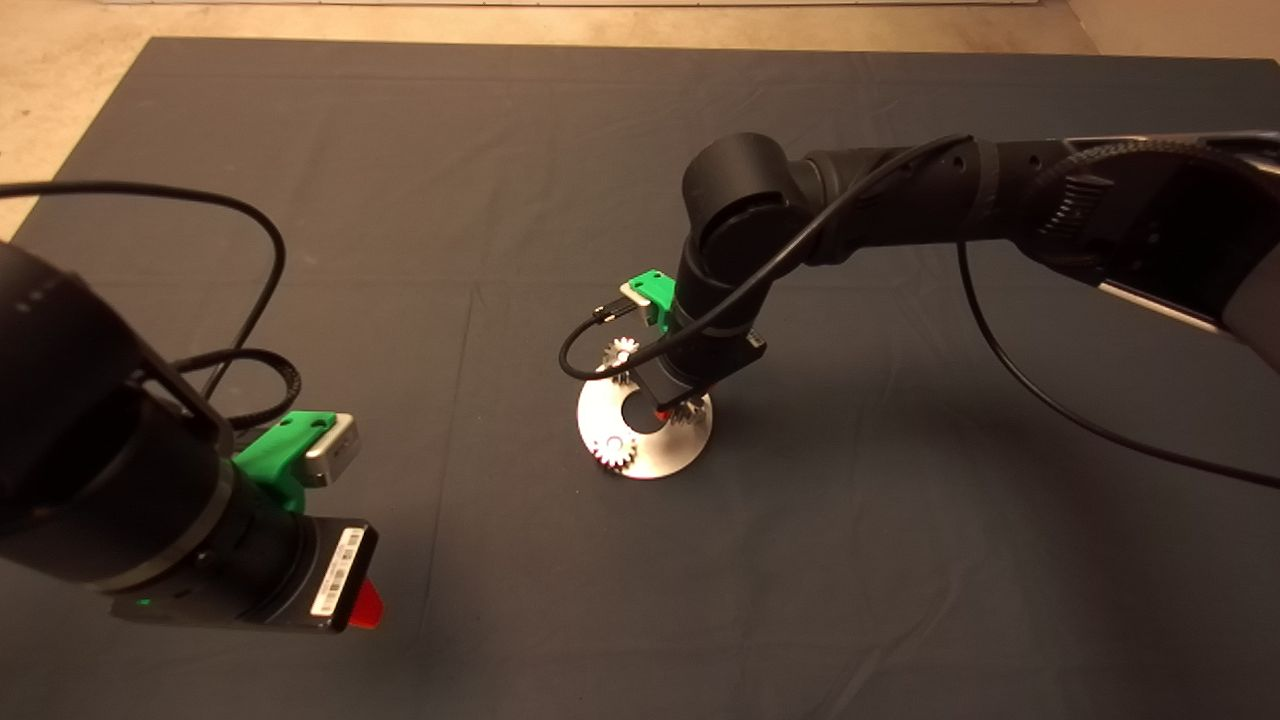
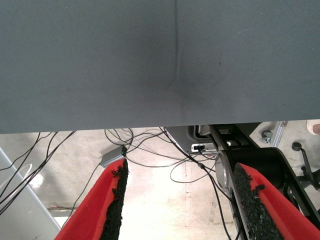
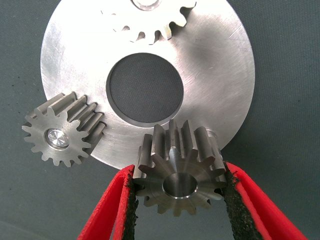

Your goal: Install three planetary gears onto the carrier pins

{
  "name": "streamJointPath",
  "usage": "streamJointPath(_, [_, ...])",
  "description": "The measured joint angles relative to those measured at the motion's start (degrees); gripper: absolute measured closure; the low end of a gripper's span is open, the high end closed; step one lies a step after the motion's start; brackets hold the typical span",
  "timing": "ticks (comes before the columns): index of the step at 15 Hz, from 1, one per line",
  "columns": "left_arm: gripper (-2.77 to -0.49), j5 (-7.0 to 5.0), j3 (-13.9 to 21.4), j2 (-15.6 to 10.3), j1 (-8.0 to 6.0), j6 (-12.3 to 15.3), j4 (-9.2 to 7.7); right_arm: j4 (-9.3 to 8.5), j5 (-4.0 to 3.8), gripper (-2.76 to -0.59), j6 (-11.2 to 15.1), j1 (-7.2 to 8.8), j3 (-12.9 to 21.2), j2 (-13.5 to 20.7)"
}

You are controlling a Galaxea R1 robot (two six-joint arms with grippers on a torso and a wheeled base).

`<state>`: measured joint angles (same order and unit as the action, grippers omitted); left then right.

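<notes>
Third gear going on!
Two gears (image 3: 62, 135) sit on the plate (image 3: 215, 75); the right gripper (image 3: 179, 192) pinches the last gear (image 3: 177, 167) above the right-hand pin (image 3: 212, 134). Left gripper (image 2: 177, 200) spread, parked near-left.

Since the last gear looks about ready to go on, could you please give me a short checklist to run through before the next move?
1. Right gripper holds the third gear between both pads: ok.
2. Two other gears, one and another, already sit on their pins on the round plate: ok.
3. Held gear's hole is lined up over the free pin, which peeks out behind its teeth: cannot tell.
4. Held gear is level with the plate: not ok, it looks tilted.
5. Left gripper is open and parked off the mat's edge, clear of the plate: ok.
</notes>
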<state>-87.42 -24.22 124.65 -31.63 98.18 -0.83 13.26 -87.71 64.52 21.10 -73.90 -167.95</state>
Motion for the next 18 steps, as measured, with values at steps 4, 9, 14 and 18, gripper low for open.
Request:
streamJointPath(4, [-1.44,-0.01,0.0,0.3,0.00,0.0,-0.01,0.02,0.01,-1.07,-0.2,-0.30,0.0,0.0])
streamJointPath(9, [-1.44,0.01,0.0,0.3,0.00,0.0,0.01,0.01,0.04,-1.07,-2.4,-0.30,0.0,1.1])
streamJointPath(14, [-1.44,-0.01,0.0,0.3,0.00,0.0,-0.01,0.02,0.04,-1.07,-3.7,-0.27,1.0,1.8])
streamJointPath(18, [-1.44,0.01,0.0,0.3,0.00,0.0,0.01,0.02,0.04,-1.07,-4.1,-0.30,1.3,2.3])
